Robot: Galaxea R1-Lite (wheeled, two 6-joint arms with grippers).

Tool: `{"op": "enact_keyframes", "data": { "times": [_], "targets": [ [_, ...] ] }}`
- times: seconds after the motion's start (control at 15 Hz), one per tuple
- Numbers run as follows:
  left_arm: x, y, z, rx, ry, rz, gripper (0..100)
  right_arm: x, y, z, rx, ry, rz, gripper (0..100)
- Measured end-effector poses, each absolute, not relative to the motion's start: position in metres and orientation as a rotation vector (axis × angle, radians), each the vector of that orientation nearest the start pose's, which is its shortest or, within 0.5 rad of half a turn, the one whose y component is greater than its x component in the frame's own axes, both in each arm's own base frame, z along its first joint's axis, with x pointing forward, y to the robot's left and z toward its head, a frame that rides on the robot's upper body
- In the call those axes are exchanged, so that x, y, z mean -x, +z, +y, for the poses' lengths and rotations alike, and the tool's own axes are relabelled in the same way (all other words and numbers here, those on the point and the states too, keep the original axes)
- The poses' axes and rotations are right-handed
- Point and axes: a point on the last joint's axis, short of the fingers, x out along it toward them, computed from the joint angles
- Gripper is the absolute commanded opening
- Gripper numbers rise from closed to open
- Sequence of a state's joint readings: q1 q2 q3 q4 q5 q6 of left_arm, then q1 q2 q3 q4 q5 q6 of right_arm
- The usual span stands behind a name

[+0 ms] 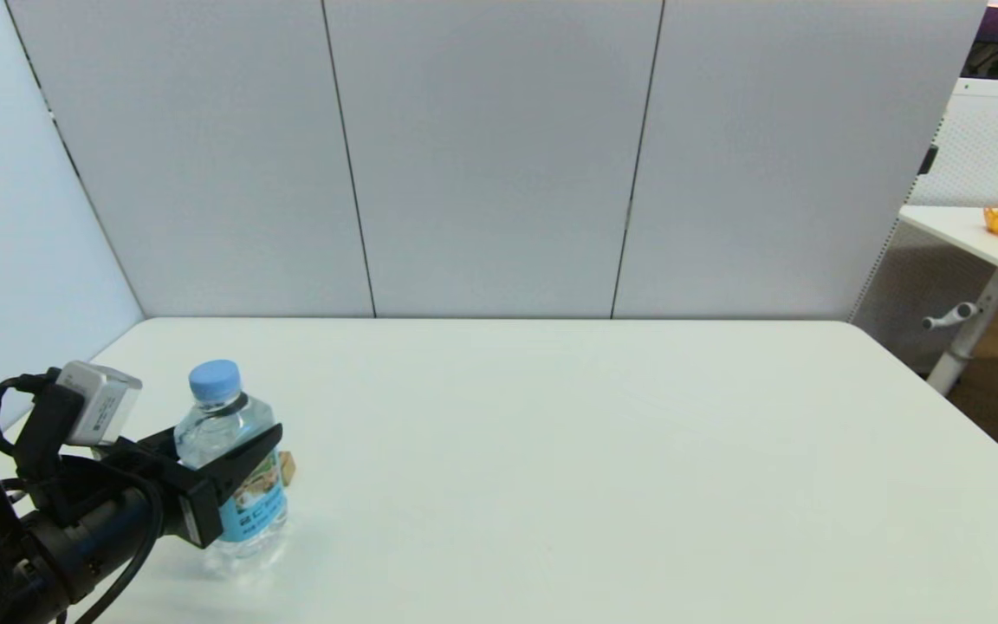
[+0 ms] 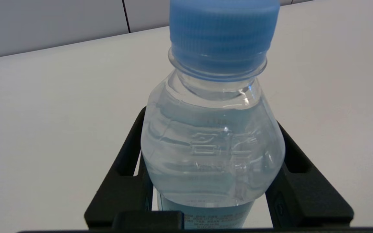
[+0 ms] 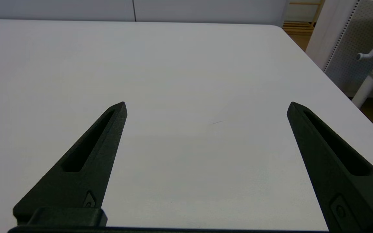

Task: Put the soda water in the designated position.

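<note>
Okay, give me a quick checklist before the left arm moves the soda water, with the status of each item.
1. Left pincer shut on the soda water: ok; fingers flank its body.
2. Bottle upright: ok.
3. Blue cap on: ok.
4. Small wooden cube behind the bottle, touching or apart: cannot tell.
5. Right pincer open over bare table, out of the way: ok.
6. Designated position marked: cannot tell, no marker visible.

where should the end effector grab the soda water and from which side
Grip the soda water on its straight body just below the rounded shoulder, coming in level from the robot's side, as the left end effector does. It stands upright, and the cap tapers too narrow.
</note>
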State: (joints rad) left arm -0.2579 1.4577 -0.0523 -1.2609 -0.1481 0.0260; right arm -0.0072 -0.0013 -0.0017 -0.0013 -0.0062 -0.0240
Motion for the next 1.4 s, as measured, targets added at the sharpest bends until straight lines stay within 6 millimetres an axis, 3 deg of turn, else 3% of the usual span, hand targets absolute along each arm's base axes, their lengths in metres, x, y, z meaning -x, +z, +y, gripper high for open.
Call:
{"op": "enact_keyframes", "data": {
  "times": [0.2, 0.27, 0.93, 1.4],
  "targets": [
    [-0.165, 0.123, -0.047, -0.034, -0.407, 0.144, 0, 0.023, 0.076, 0.000, 0.024, -0.014, -0.004, 100],
    [-0.165, 0.123, -0.047, -0.034, -0.407, 0.144, 100, 0.023, 0.076, 0.000, 0.024, -0.013, -0.004, 100],
    [-0.162, 0.125, -0.046, -0.037, -0.408, 0.131, 100, 0.023, 0.076, 0.000, 0.024, -0.013, -0.004, 100],
    [-0.138, 0.131, -0.040, -0.041, -0.411, 0.106, 100, 0.023, 0.076, 0.000, 0.024, -0.013, -0.004, 100]
  ]
}}
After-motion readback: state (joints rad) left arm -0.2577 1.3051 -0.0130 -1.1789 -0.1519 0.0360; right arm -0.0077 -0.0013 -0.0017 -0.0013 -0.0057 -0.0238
